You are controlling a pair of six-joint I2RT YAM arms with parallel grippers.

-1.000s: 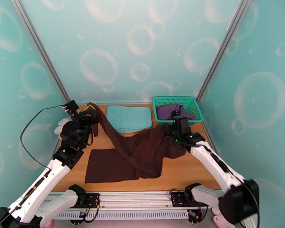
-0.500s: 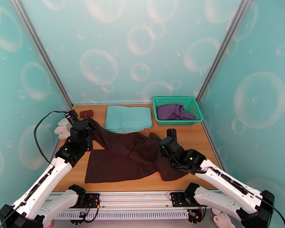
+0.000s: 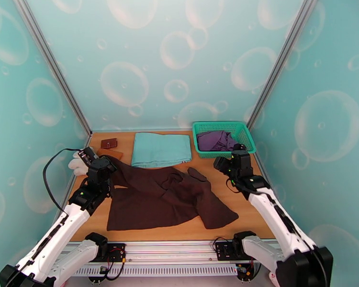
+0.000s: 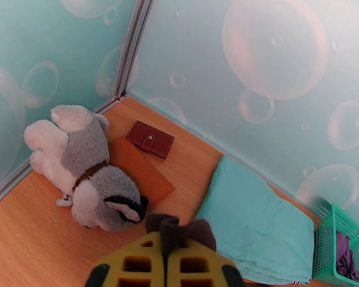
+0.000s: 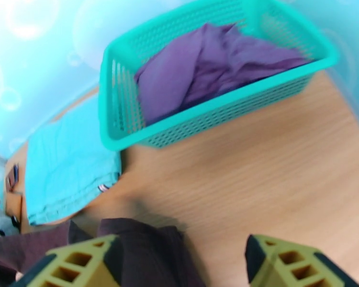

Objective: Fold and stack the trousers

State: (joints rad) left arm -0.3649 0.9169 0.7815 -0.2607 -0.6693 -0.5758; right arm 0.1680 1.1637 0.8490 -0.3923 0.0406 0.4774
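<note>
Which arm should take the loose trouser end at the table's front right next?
Right, probably. The right gripper is open and empty on that side of the trousers; the left gripper is shut on their left end.

Bright, even light; right wrist view motion-blurred.

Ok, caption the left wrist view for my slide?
Left gripper shut on the trousers, facing a plush dog, brown wallet and teal cloth.
</note>
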